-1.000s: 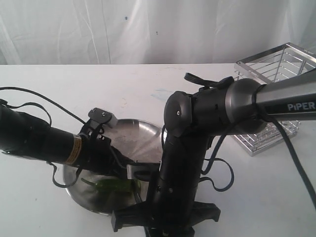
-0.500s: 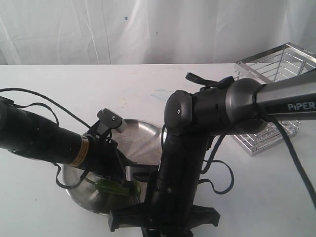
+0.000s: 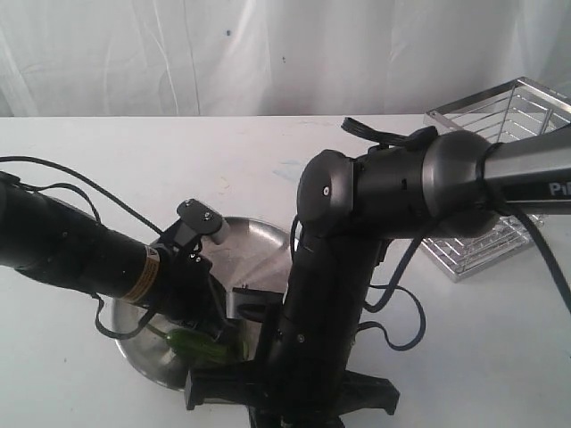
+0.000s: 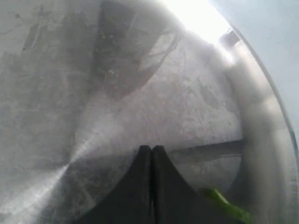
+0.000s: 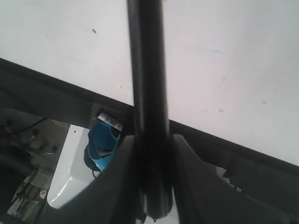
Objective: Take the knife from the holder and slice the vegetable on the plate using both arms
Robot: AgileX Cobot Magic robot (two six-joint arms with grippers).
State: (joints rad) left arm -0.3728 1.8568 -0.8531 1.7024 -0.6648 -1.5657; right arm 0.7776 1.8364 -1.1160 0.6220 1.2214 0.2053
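The steel plate (image 3: 254, 245) sits at the front centre of the white table. On it lies the green vegetable (image 3: 201, 344), partly under my left arm (image 3: 89, 263). In the left wrist view my left gripper (image 4: 152, 148) is shut with nothing between its tips, low over the plate (image 4: 117, 93), and the vegetable (image 4: 224, 205) shows just beside the fingers. My right gripper (image 5: 152, 140) is shut on the black knife (image 5: 145, 70), which runs straight out between the fingers. The right arm (image 3: 330, 294) hides that gripper and the knife in the exterior view. The wire holder (image 3: 471, 98) stands at the back right.
The right arm's black elbow (image 3: 384, 192) rises over the plate's right side, with cables looping beside it. The right wrist view looks past the table's edge (image 5: 70, 100) to a white box (image 5: 70, 177) and a blue object (image 5: 103, 144) below.
My left arm has moved only slightly. The right arm has shifted slightly left at the front of the plate.
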